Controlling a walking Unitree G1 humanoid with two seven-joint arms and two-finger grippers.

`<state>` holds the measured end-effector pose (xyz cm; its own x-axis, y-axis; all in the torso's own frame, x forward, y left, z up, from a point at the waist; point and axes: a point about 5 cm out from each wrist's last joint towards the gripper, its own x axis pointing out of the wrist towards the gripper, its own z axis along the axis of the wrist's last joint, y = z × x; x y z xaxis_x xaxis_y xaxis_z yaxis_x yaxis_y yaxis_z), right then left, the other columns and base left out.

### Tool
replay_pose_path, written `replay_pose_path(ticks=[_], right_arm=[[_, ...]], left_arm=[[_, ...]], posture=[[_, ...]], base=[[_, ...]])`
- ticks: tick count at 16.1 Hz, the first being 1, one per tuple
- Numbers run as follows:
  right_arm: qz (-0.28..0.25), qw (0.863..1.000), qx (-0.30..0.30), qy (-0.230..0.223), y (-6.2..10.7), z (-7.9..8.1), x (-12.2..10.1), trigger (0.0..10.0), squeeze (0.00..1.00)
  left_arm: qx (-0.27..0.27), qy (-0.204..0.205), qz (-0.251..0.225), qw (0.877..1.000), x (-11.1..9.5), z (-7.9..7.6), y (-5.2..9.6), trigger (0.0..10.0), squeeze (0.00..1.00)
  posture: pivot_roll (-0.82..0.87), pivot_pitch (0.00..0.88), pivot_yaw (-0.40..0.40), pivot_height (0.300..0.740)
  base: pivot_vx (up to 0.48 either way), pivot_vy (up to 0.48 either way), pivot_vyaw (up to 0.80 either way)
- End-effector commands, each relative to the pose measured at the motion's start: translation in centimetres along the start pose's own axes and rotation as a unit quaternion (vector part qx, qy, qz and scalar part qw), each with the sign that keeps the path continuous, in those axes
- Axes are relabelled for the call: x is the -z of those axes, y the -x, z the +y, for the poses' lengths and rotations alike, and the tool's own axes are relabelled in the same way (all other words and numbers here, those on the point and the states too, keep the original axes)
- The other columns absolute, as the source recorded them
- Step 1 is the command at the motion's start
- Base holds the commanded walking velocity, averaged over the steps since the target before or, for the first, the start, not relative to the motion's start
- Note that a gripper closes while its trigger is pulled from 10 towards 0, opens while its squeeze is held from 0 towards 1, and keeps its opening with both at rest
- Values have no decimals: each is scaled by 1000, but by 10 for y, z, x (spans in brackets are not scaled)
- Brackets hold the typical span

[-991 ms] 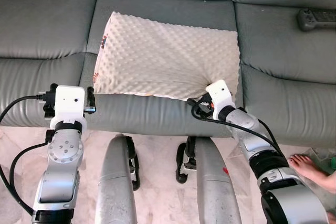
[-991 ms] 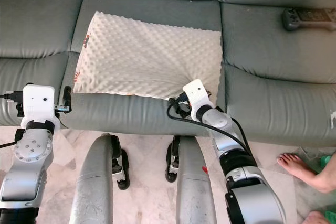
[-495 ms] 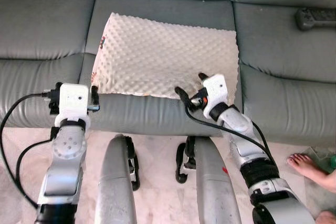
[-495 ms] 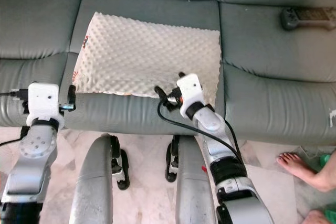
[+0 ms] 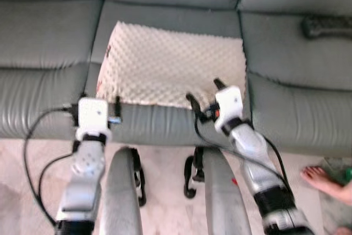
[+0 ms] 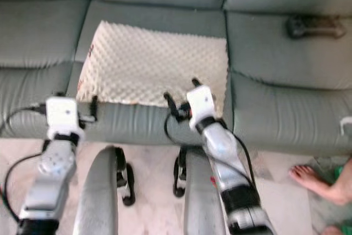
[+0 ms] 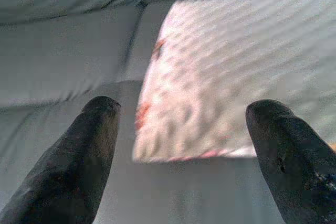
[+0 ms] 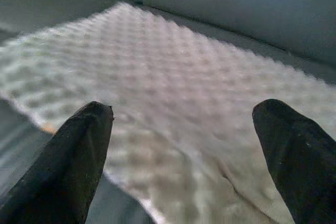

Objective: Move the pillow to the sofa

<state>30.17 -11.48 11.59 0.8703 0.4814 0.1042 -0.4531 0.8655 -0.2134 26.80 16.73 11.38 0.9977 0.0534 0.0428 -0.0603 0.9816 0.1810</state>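
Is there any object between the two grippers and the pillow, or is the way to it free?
Nothing visible stands in the way. The pillow already lies flat on the sofa's middle seat. The left gripper and right gripper are both open, at its near edge, with the right one's fingers over it. A dark controller lies on the right seat, well aside.

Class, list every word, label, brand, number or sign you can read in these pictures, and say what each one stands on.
None can be read.
Red marks along the left edge of the pillow: too blurred to read as text.
Small red spot on the robot's right thigh: too small to tell.
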Motion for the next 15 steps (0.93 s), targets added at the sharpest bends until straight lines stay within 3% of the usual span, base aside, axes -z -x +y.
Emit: replay_pose_path(ticks=[1, 3, 5, 7, 8, 10, 11, 12, 15], right_arm=[[-5, 1000, -15, 3, 5, -1, -5, 10000, 0], [-13, 999, -27, 19, 13, -9, -12, 10000, 0], [-16, 1000, -17, 6, 13, -7, -17, 10000, 0], [-10, 999, 37, -27, 18, -11, -15, 10000, 0], [-5, 994, 80, -69, 21, -15, -12, 10000, 0], [1, 990, 125, -66, 29, -20, -9, 10000, 0], [22, 981, 173, -82, 39, -24, 1, 10000, 0], [33, 978, 182, -98, 44, -23, 6, 10000, 0], [40, 981, 169, -89, 46, -26, 7, 10000, 0]], left_arm=[[18, 7, 4, 1000, 6, -4, 3, 10000, 0], [33, 8, -4, 999, 7, -6, -5, 10000, 0], [32, 22, -6, 999, 12, 2, -6, 10000, 0], [8, 29, -3, 1000, 17, 10, -4, 10000, 0], [11, 28, -13, 999, 15, 9, -5, 10000, 0], [-13, 32, -14, 999, 16, 13, -8, 10000, 0], [-25, 52, -7, 998, 18, 12, -10, 10000, 0], [-15, 69, -5, 998, 18, 6, -12, 10000, 0], [5, 80, -3, 997, 15, -7, -21, 10000, 0]], posture=[[-4, 174, -27, 631], [-17, 136, -27, 645], [-35, 108, -32, 663], [-16, 74, -53, 687], [-4, 74, -64, 701], [-8, 77, -73, 720], [-15, 80, -74, 734], [-21, 78, -71, 740], [-49, 69, -45, 740]], base=[[0, 0, 0], [0, 0, 0], [0, 0, 0], [0, 0, 0], [0, 0, 0], [0, 0, 0], [0, 0, 0], [0, 0, 0], [0, 0, 0]])
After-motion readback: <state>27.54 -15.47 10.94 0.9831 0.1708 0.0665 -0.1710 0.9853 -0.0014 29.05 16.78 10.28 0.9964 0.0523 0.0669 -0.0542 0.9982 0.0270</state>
